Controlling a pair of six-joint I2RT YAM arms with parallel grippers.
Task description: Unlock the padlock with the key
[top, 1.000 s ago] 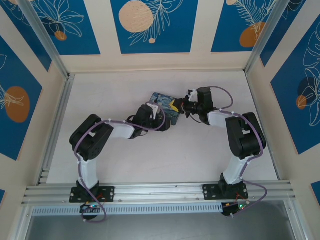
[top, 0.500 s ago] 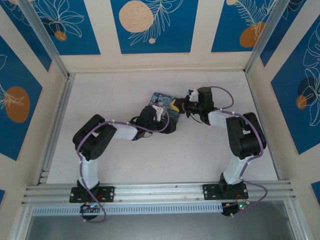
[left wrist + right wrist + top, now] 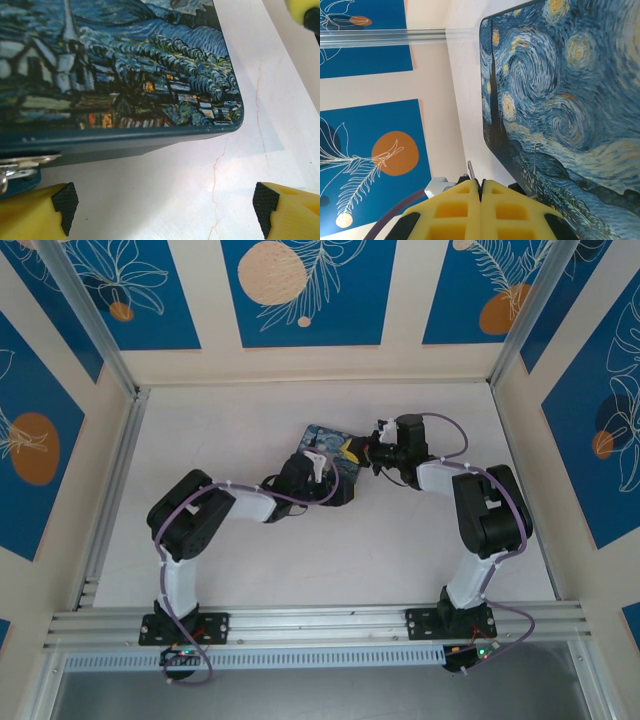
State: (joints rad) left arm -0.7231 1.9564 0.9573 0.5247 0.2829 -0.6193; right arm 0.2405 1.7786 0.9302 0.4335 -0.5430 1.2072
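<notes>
Table [image 3: 400, 550] bears one tin [image 3: 322, 437], lying flat mid-table between two grippers. Left gripper [image 3: 165, 205] stands wide open with nothing in it, just off the tin's side wall, where one padlock [image 3: 22, 184], a blue body with silvery metal above it, sits just beside the left finger [image 3: 35, 212], too cropped to tell its axis. Right gripper [image 3: 480, 187] is pressed closed on the one key [image 3: 470, 171], whose long axis runs straight out of the fingertips, tip pointing away from them beside the tin's edge.
</notes>
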